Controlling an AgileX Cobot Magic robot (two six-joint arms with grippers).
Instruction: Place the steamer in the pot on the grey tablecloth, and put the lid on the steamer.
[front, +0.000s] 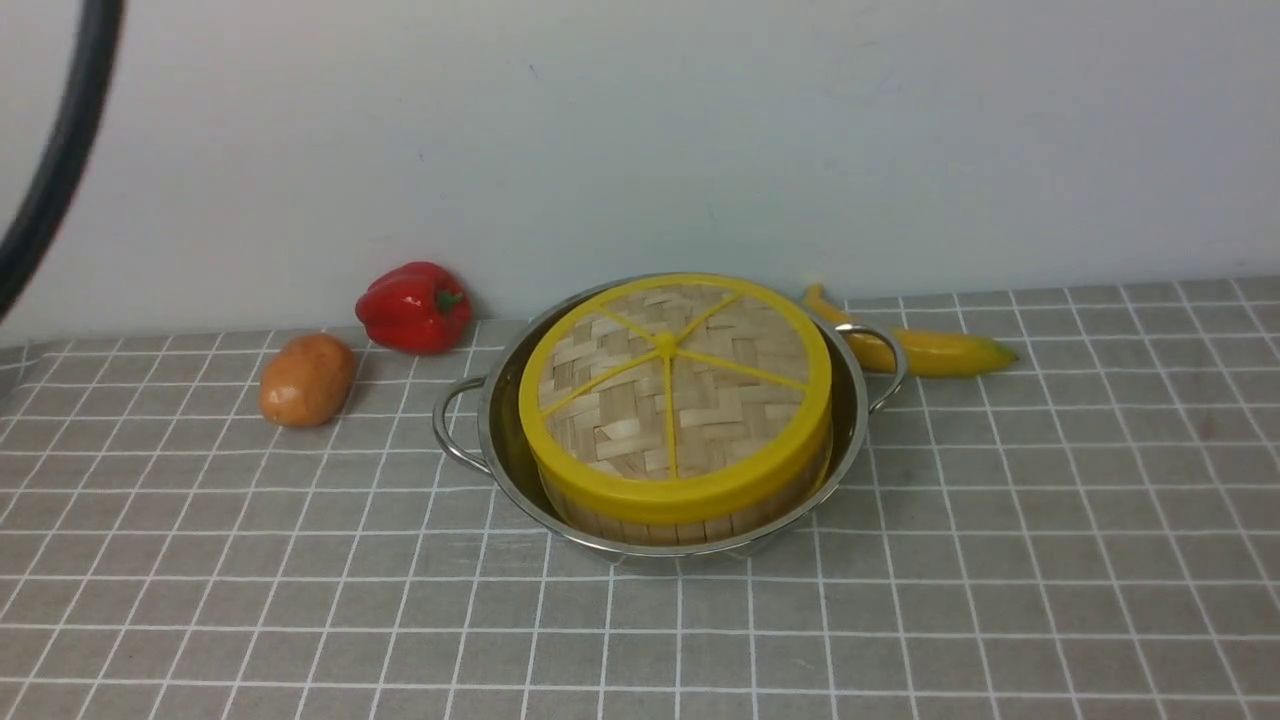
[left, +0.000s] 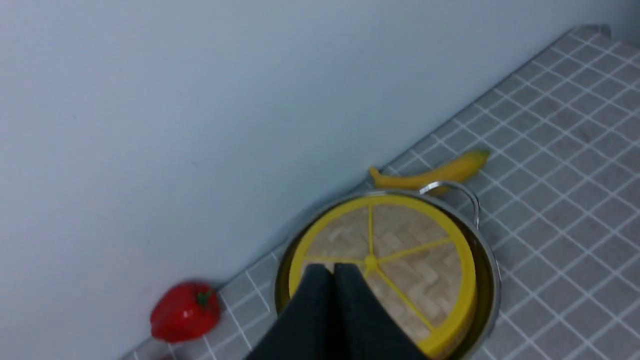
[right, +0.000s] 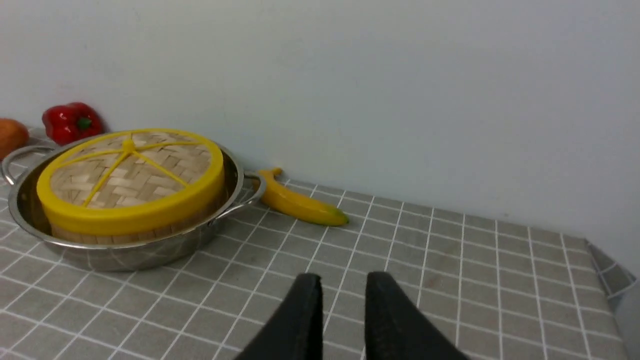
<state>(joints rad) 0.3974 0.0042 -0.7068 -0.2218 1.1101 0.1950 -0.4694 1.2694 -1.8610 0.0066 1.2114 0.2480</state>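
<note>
The steel pot (front: 850, 420) stands on the grey tablecloth (front: 1050, 560) near the back wall. The steamer (front: 690, 520) sits inside it; only its wooden wall shows, under the lid (front: 675, 390). The lid lies flat on top of the steamer. In the left wrist view my left gripper (left: 332, 270) is shut and empty, raised above the lid (left: 415, 260) and the pot (left: 487, 260). In the right wrist view my right gripper (right: 342, 281) is slightly open and empty, over bare cloth to the right of the pot (right: 125, 252) and the lid (right: 130, 175). Neither gripper shows in the front view.
A red pepper (front: 413, 306) and a potato (front: 306, 379) lie left of the pot by the wall. A banana (front: 930, 350) lies behind the pot's right handle. A black cable (front: 55, 160) hangs at the upper left. The cloth's right edge (right: 607, 267) shows in the right wrist view.
</note>
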